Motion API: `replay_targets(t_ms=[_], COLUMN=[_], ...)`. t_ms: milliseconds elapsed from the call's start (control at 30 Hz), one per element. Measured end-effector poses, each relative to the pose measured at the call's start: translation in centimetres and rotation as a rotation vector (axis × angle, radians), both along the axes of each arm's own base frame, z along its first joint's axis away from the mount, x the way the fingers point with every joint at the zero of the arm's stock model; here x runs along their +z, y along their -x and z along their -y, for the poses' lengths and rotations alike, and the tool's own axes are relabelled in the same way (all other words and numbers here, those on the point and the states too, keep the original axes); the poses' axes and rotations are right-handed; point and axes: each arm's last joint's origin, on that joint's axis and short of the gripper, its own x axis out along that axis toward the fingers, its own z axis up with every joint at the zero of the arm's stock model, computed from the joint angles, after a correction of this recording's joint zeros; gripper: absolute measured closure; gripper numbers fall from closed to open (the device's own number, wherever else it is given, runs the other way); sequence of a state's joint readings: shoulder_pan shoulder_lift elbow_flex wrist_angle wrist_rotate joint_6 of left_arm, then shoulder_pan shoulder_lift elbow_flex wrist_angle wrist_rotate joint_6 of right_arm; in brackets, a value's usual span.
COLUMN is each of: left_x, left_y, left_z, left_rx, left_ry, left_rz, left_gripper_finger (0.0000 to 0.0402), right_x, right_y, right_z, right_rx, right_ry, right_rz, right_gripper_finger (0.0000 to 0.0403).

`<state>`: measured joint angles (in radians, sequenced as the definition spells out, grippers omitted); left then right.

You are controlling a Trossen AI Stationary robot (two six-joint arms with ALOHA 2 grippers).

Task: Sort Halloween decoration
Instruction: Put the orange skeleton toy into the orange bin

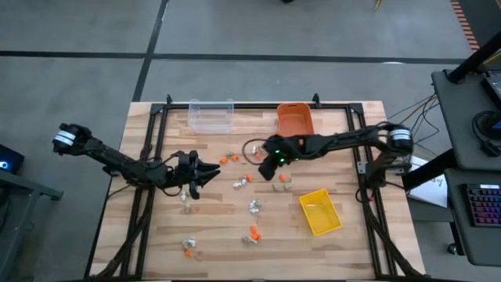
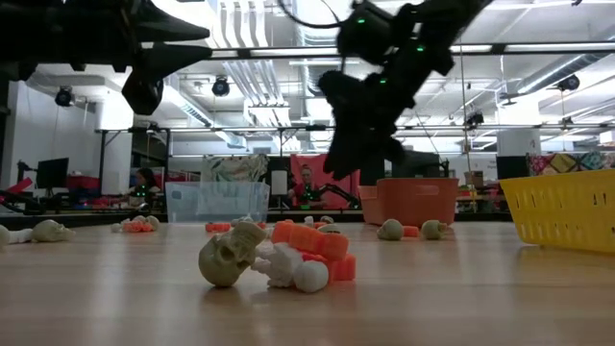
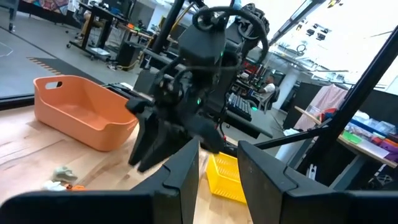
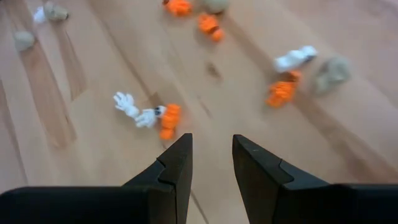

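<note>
Right wrist view: right gripper (image 4: pixel 211 165) parted and empty above the table; drop straight onto the white-and-orange trinket (image 4: pixel 152 116) just ahead before clenching.

A light wooden table (image 1: pixel 156 235) is carrying three bins: a clear bin (image 1: pixel 211 116) and an orange bin (image 1: pixel 295 118) sitting along its far edge, a yellow bin (image 1: pixel 320 211) lying toward its right edge. Tiny Halloween trinkets (image 1: pixel 252 207), orange, white and tan, are lying scattered across its middle and near-left part.
</note>
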<state>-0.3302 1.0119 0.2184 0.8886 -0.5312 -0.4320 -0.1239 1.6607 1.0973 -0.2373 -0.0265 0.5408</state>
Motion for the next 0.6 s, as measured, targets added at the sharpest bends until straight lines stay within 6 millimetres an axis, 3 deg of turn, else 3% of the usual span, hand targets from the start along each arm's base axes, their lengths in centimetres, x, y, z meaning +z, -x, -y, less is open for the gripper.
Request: replay_targets(t_ms=[267, 600], left_x=[0.4, 0.9], left_y=[0.2, 0.5], left_z=[-0.1, -0.2], left_rx=[0.000, 0.000], left_ry=[0.008, 0.014], left_rz=[0.022, 0.051], left_gripper_finger=[0.0308, 0.0308], right_x=[-1.5, -3.2], right_y=[-4.0, -6.5], right_z=[-1.6, -1.9], right_rx=[0.067, 0.053], right_ry=[-0.002, 0.021], right_rz=[-0.136, -0.171], right_gripper_finger=[0.0298, 0.0298])
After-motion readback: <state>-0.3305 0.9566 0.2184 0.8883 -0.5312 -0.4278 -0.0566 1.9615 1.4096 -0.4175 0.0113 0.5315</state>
